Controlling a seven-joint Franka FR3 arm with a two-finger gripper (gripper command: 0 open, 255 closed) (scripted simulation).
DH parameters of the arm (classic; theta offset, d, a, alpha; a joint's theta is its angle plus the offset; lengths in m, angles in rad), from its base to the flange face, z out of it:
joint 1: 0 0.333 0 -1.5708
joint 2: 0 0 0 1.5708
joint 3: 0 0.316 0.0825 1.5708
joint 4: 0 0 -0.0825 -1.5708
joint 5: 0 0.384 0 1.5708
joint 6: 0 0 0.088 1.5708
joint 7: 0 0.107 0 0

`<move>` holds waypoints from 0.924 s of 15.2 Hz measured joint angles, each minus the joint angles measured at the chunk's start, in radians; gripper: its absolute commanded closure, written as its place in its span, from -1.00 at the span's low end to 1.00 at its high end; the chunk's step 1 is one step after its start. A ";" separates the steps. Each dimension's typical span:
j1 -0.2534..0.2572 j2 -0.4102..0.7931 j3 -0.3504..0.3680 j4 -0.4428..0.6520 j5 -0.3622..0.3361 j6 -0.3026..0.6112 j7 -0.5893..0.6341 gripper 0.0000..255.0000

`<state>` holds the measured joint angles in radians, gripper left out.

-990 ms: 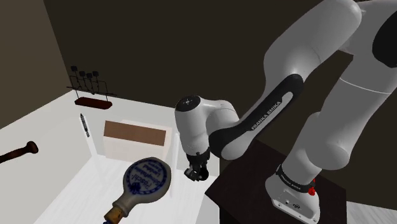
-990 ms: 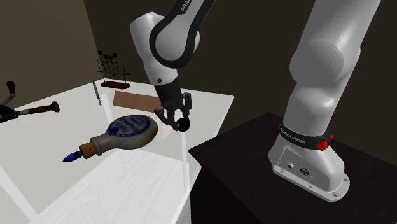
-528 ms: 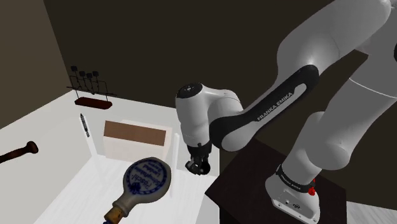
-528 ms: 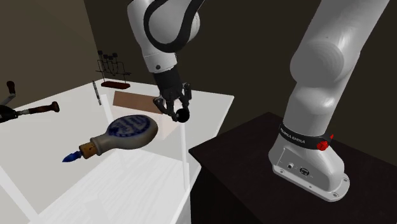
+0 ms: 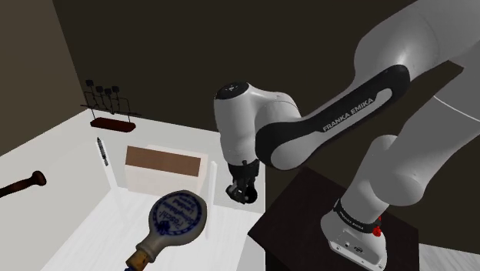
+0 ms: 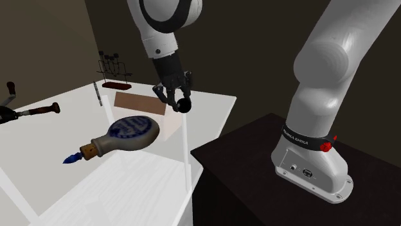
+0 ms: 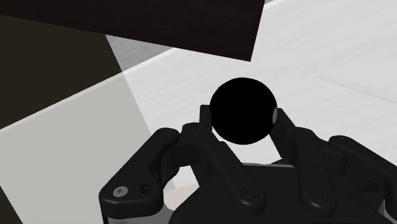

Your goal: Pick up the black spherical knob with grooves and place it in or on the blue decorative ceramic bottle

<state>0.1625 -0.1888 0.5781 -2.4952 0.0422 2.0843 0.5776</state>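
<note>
Black knob [image 7: 243,111]: plain sphere, no long axis discernible. Clamped between the jaws, held in air above the table [image 6: 128,180] near the edge by the stand. Blue-patterned bottle [image 5: 178,214]: lying flat on table, corked neck pointing away from back edge.

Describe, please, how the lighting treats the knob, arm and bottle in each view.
Wrist view: the black knob renders as a flat dark disc, grooves unreadable, one pale glint at its edge. Shoulder view: soft highlights on the white arm, dim walls. Second exterior view: the blue bottle is evenly lit on the bright table.
</note>
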 measured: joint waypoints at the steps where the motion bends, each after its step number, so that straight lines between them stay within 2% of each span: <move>1: 0.002 -0.012 -0.002 0.006 0.006 -0.016 -0.004 1.00; 11: 0.009 -0.100 -0.030 0.072 0.037 -0.161 -0.048 1.00; 14: -0.006 -0.006 -0.008 0.167 -0.005 -0.172 -0.007 1.00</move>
<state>0.1564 -0.1946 0.5703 -2.3280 0.0376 1.9122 0.5710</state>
